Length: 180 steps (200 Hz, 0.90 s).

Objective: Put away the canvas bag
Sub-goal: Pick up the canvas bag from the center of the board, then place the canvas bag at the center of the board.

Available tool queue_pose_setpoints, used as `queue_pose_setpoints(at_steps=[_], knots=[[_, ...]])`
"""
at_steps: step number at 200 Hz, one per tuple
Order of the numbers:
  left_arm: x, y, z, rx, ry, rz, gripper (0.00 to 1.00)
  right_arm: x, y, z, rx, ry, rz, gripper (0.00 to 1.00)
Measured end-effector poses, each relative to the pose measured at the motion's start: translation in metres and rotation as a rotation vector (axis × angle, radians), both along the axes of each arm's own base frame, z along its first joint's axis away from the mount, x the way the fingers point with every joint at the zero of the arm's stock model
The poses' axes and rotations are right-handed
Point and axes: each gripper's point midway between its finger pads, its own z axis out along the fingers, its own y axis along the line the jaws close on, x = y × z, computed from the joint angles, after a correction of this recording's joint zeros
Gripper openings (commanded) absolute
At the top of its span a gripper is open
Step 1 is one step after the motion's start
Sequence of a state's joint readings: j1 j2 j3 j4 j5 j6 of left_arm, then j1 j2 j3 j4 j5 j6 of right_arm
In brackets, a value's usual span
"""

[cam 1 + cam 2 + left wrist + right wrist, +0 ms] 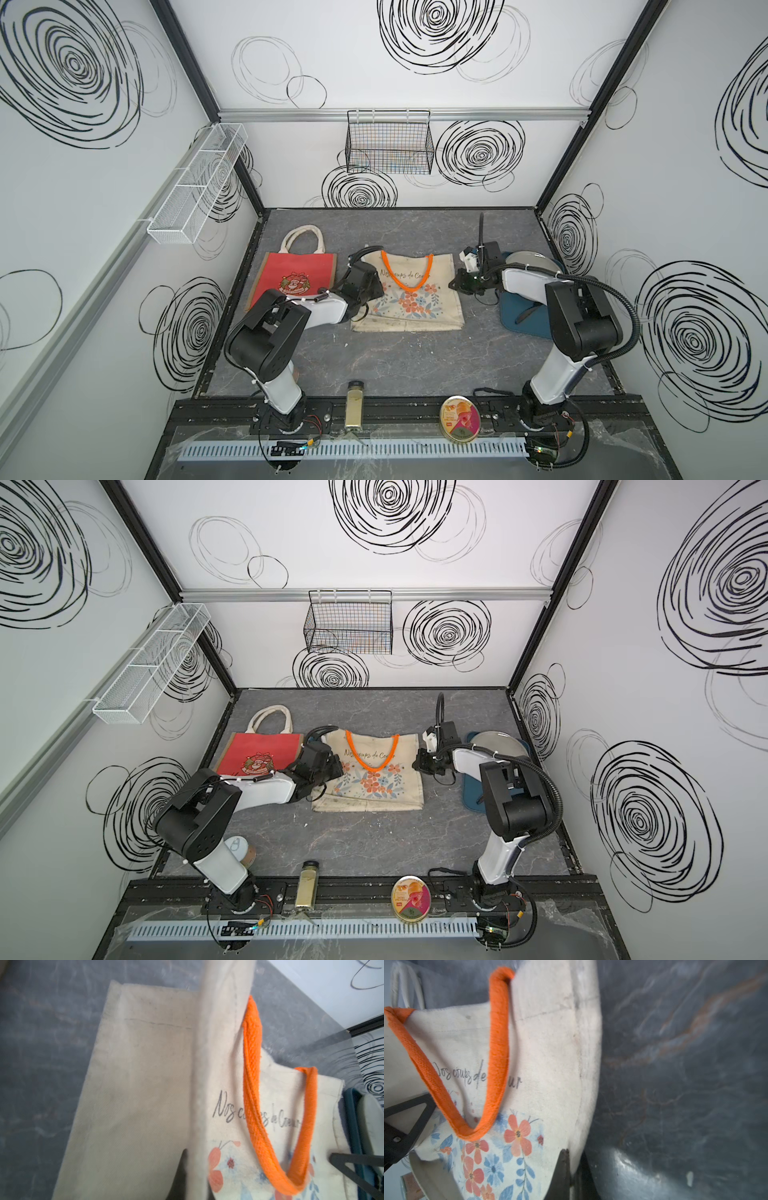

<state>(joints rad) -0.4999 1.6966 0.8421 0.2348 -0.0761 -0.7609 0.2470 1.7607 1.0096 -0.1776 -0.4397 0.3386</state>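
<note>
The canvas bag is beige with a flower print, script lettering and orange handles. It lies on the grey table between my two arms in both top views. My left gripper is at its left edge, and the left wrist view shows it shut on a raised fold of the bag. My right gripper is at the right edge. In the right wrist view it is shut on the bag's side hem, which is lifted slightly.
A red Santa bag lies left of the canvas bag. A blue board with a grey plate sits under the right arm. A black wire basket hangs on the back wall, a white mesh shelf on the left. A spice jar and tin sit in front.
</note>
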Motion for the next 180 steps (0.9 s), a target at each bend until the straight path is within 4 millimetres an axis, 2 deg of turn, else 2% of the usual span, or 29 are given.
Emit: queue_pose_setpoints(at_steps=[37,48,56,69,84,95,105,118,130,149,169,180], knots=[[0.07,-0.014,0.11,-0.042,-0.184,0.003,0.0,0.061,0.0,0.072,0.012,-0.199,-0.029,0.0],[0.084,-0.013,0.127,-0.054,-0.22,0.012,0.0,0.076,0.0,0.084,0.023,-0.238,-0.038,0.0],[0.089,-0.011,0.129,-0.057,-0.226,0.022,0.0,0.085,-0.001,0.087,0.027,-0.248,-0.042,0.0],[0.093,-0.008,0.113,-0.051,-0.199,0.036,0.0,0.095,0.001,0.076,0.028,-0.23,-0.041,0.0],[0.087,0.0,0.068,-0.021,-0.114,0.055,0.0,0.089,0.003,0.044,0.017,-0.159,-0.035,0.0],[0.069,0.008,0.029,0.012,-0.024,0.064,0.0,0.07,0.004,0.017,-0.006,-0.078,-0.025,0.0],[0.045,0.015,-0.006,0.043,0.063,0.066,0.0,0.046,0.006,-0.006,-0.036,0.001,-0.01,0.0],[0.01,0.025,-0.035,0.075,0.153,0.07,0.0,0.017,0.011,-0.023,-0.073,0.072,0.017,0.0],[-0.016,0.032,-0.041,0.088,0.189,0.076,0.0,-0.006,0.016,-0.027,-0.105,0.1,0.037,0.0],[-0.041,0.036,-0.028,0.066,0.181,0.085,0.0,-0.035,0.018,-0.024,-0.133,0.125,0.051,0.0],[-0.057,0.03,-0.023,0.043,0.174,0.081,0.19,-0.052,0.013,-0.03,-0.138,0.167,0.035,0.0],[-0.064,0.027,-0.025,0.05,0.176,0.082,0.16,-0.06,0.009,-0.036,-0.145,0.195,0.025,0.0]])
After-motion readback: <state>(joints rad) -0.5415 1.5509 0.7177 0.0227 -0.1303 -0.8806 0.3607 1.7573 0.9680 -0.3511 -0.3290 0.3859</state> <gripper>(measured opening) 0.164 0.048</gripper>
